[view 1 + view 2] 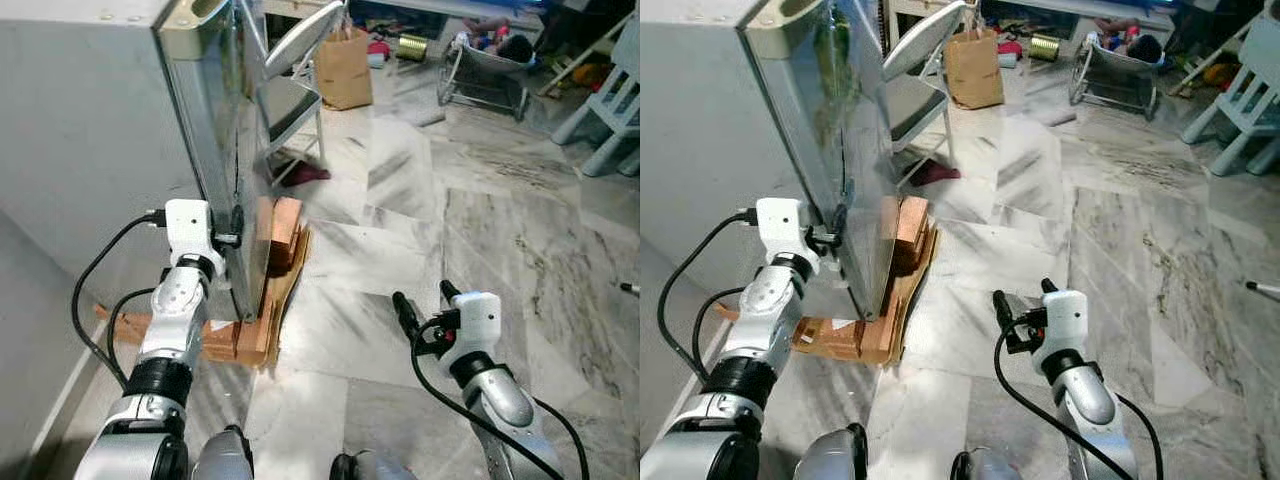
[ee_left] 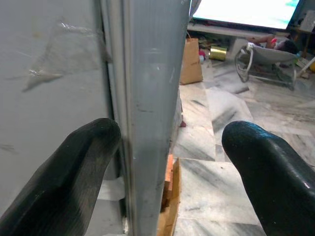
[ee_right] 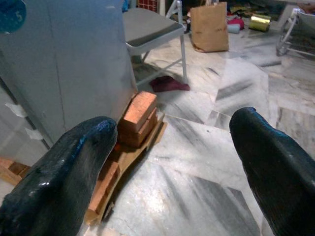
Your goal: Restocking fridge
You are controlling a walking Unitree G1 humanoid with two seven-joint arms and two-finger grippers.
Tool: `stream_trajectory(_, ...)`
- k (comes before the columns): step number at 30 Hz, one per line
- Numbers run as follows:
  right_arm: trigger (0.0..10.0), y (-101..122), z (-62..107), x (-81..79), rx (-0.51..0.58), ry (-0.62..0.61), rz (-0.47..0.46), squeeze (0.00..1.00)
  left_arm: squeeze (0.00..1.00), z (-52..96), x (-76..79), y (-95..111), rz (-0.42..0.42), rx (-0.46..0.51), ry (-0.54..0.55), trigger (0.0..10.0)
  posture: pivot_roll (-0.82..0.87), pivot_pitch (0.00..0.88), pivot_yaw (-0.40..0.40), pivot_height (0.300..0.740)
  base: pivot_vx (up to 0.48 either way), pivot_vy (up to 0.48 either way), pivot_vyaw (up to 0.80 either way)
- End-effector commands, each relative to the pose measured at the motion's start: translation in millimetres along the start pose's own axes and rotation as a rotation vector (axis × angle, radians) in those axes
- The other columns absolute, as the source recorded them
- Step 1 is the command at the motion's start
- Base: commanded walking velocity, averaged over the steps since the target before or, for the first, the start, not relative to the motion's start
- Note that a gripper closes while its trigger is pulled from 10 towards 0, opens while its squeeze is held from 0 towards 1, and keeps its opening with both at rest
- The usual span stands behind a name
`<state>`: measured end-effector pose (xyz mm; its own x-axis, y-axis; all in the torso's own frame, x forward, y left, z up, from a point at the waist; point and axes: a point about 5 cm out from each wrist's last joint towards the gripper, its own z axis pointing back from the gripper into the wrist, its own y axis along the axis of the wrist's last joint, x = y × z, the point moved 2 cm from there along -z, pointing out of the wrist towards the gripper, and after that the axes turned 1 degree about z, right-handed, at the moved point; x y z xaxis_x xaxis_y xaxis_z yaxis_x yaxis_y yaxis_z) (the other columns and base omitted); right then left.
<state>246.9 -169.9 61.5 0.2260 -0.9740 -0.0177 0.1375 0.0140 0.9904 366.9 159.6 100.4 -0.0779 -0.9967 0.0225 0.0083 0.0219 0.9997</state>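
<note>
Left gripper: raised at the near corner of the fridge, fingers spread and straddling the edge of the fridge door. One finger lies on the grey side panel; the other stands off on the door's front side. Not yet clenched; nothing is grasped.

Right gripper: held low over the marble floor, well to the right of the fridge, fingers parted and empty.

The fridge stands at left on stacked wooden blocks and flattened cardboard. Door appears shut or nearly so; which cannot be settled from these views.

Handling, as judgement: the door is rigid sheet metal, smooth and likely slippery under the pads, and probably held by a magnetic seal. A firm pinch on the door edge, then a steady outward pull, seems advisable. The block footing may let the cabinet shift under a hard tug.

Beyond: a folding chair, a brown paper bag, a dark red cloth on the floor.
</note>
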Motion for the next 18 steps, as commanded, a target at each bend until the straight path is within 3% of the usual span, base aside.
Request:
stream_trajectory(1,10.0,1,4.7,5.3,-0.014,-0.005,0.0,0.0,0.0,-4.6,1.2,4,0.002,0.013,-0.002,10.0,-0.04,0.172,-0.081,0.74,0.0,0.0,0.0)
stream_trajectory(12,10.0,-6,12.3,6.0,-0.071,0.009,0.0,0.0,0.0,-18.1,5.8,16,-0.019,0.028,-0.023,10.0,-0.05,0.177,-0.077,0.74,0.0,0.0,0.0)
stream_trajectory(18,10.0,-6,12.0,3.9,-0.074,0.009,-0.004,0.0,0.0,-27.2,16.7,26,-0.034,0.043,-0.06,10.0,-0.05,0.175,-0.076,0.74,0.0,0.0,0.0)
